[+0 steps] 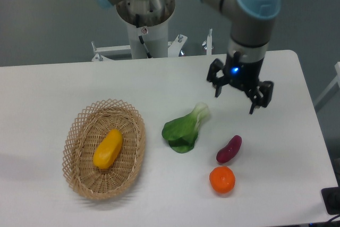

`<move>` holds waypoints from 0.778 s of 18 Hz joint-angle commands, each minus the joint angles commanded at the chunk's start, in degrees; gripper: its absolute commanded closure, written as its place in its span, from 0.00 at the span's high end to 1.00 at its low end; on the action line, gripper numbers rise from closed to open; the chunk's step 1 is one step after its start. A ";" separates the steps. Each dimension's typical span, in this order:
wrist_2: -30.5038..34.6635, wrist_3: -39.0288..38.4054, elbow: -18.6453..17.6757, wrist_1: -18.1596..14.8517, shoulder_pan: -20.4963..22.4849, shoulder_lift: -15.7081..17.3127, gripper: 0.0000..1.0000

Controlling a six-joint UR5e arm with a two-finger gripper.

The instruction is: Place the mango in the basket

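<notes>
the mango (108, 149) lies inside the basket (79, 131) near the tabletop's (53, 89) left edge. the claw (237, 93) hangs wide and empty, well apart toward the far right corner.

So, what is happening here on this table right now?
Nothing is being handled at this moment. The mango already lies inside the basket. The gripper hangs open and empty above the table, off to the other side. A leafy green, a purple sweet potato and an orange lie outside the basket.

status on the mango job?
Gripper jaws open, empty, above the table right of the bok choy. Mango lying in the basket. Nothing in the way.
</notes>
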 joint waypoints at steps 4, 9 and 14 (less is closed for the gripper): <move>-0.09 0.00 0.09 0.00 0.62 0.00 1.00; -1.05 -0.09 0.09 0.18 0.79 0.00 1.00; -1.23 0.00 0.09 0.35 0.97 0.00 1.00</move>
